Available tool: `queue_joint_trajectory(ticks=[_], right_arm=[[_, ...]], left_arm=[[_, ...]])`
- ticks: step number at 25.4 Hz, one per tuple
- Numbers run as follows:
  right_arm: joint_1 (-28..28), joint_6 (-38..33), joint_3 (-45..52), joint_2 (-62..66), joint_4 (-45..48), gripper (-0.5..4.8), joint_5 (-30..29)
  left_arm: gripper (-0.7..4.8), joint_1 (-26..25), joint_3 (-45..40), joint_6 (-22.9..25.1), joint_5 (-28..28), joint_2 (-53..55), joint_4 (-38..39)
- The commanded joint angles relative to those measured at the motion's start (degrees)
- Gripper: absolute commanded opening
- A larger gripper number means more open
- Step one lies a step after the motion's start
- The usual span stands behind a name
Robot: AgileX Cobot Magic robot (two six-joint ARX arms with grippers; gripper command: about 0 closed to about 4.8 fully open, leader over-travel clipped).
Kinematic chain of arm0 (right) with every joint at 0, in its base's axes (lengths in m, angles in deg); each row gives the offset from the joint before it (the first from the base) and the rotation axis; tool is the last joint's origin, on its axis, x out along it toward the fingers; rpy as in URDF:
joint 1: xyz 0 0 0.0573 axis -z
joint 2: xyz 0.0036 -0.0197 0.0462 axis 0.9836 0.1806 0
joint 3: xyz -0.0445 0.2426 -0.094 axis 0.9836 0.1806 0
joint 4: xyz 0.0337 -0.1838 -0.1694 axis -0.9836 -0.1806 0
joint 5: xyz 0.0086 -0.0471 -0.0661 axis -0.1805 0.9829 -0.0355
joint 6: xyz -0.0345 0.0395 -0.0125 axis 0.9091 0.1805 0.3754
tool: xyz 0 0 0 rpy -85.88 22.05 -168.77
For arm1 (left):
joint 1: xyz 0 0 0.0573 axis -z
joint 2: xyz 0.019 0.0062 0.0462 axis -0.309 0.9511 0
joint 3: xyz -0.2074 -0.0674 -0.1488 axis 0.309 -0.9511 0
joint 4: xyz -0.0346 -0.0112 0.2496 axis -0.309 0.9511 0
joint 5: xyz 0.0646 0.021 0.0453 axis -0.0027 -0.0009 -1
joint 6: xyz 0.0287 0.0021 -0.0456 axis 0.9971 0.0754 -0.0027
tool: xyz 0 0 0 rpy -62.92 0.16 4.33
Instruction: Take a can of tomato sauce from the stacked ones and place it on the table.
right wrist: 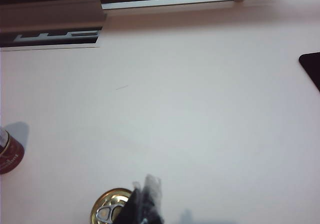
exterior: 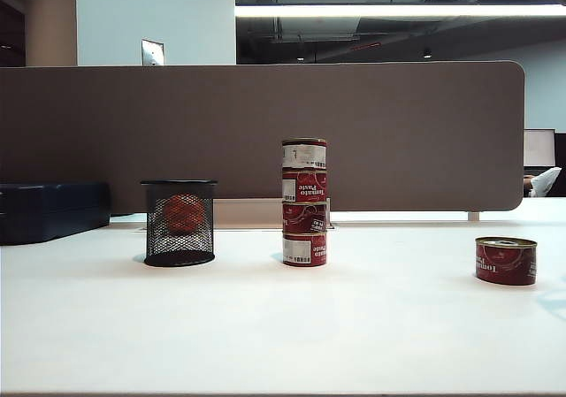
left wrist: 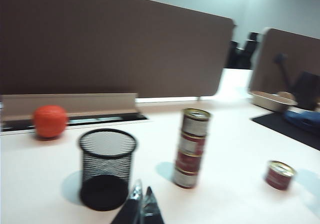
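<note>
Right wrist view: right gripper (right wrist: 146, 196) pinched closed, empty, w/ can of tomato sauce (right wrist: 111, 207) upright on table (right wrist: 200, 109) just beside its tips. Left gripper (left wrist: 142, 204) also closed, near mesh cup (left wrist: 106, 168); stack (left wrist: 192, 148) beyond.

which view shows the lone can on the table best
The exterior view: the lone can stands whole and sharp on the table, right of the stack. The left wrist view shows it small and blurred. The right wrist view catches only its gold lid, beside the right gripper's shut fingers.
</note>
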Motion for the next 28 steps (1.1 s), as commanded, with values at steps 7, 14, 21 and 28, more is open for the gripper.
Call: queue_joint_trajectory(ticks=[7,14,21,28], right_arm=[[0.0,2.3,-0.1,-5.6,-5.2,-0.01,0.0],[0.0,4.2,0.0,-13.4,-8.3,-0.02,1.6],[0.0,5.2,7.9,-26.2,-8.2,-0.01,4.1],[-0.1,3.3,18.5,-39.1,-5.2,-0.01,3.2]], left_arm=[[-0.06,0.0,0.2,0.3,-10.2,0.0,-0.7],[-0.06,0.0,0.2,0.3,-11.6,0.0,-0.2],[-0.06,0.0,0.2,2.2,-13.2,0.0,1.3],[-0.06,0.0,0.2,3.7,-13.8,0.0,1.6]])
